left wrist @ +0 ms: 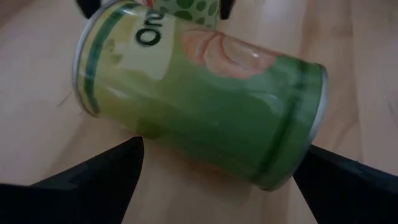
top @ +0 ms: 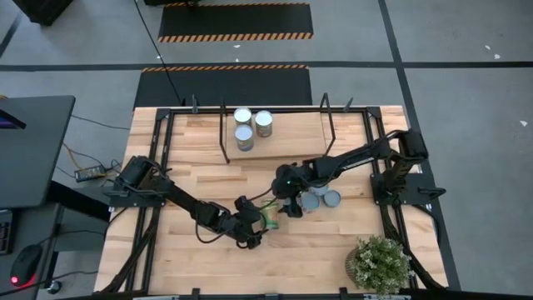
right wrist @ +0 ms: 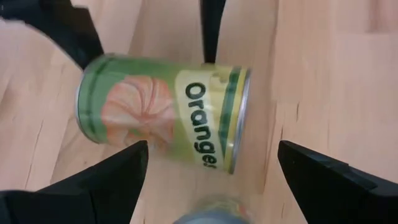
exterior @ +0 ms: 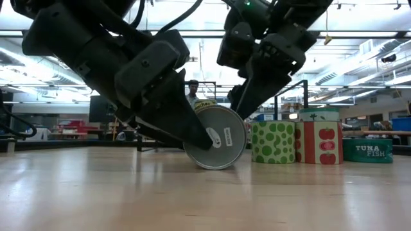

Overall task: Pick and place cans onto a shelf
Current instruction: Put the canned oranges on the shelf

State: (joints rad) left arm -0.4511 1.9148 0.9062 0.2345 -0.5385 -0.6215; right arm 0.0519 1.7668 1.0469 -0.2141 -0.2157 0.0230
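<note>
Pick step in hand: green orange can (left wrist: 199, 93) lies toppled on the bench (top: 333, 242), between the wide-spread left gripper (top: 260, 223) fingers (left wrist: 93, 180). Right gripper (top: 287, 204) is spread wide above it. Closing and righting is called for before the shelf (top: 291, 133).

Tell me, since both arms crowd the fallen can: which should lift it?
Probably left. The left pincer straddles the tipped green orange-label tin can, fingers open either side; the right pincer hovers above it.
</note>
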